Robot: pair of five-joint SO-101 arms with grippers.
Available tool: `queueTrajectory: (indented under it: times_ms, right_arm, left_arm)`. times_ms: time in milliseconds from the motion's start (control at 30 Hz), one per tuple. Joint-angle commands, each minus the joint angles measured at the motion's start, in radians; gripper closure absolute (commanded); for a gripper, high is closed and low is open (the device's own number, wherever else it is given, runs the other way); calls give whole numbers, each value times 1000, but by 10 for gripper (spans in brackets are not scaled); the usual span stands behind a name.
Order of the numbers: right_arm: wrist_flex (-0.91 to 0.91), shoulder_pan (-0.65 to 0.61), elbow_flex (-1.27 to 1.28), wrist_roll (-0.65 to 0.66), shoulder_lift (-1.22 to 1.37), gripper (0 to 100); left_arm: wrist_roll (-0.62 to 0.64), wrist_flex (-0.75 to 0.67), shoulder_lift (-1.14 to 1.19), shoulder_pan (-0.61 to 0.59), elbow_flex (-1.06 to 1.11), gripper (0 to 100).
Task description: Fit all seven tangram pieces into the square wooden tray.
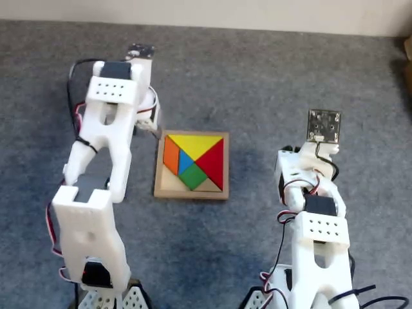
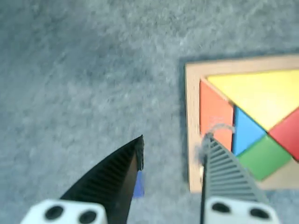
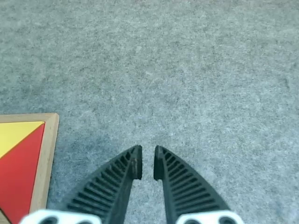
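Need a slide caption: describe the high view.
Left arm and right arm flank the wooden tray holding coloured tangram pieces.

A grey, felt-like carpet (image 1: 257, 84) covers the whole worktop, its nap mottled with lighter and darker patches under soft, even light. Along the far edge runs a pale strip (image 1: 244, 11), with something brown (image 1: 408, 61) at the right edge.

Wooden tray (image 2: 192, 116): is cut off by the frame edge in both wrist views, one corner being covered by a finger (image 2: 224, 172) (a blue patch (image 2: 138, 184) beside the other finger is left unidentified).
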Motion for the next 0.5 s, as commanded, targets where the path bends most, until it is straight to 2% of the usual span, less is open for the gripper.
queueTrajectory:
  times_ms: [0,100,267,467]
  right_arm:
    - [-25,-13,-2,-3,-30,943]
    - [-25,-13,-2,-3,-30,943]
    - [-25,-13,-2,-3,-30,943]
    - [-25,-13,-2,-3,-30,943]
  left_arm:
    - [2,54,-79,-59,-33,797]
    - [-63,61,-79,-117,-18,797]
    - [-149,52,-117,-177,160,797]
    - [-229,-176,-266,-237,524,797]
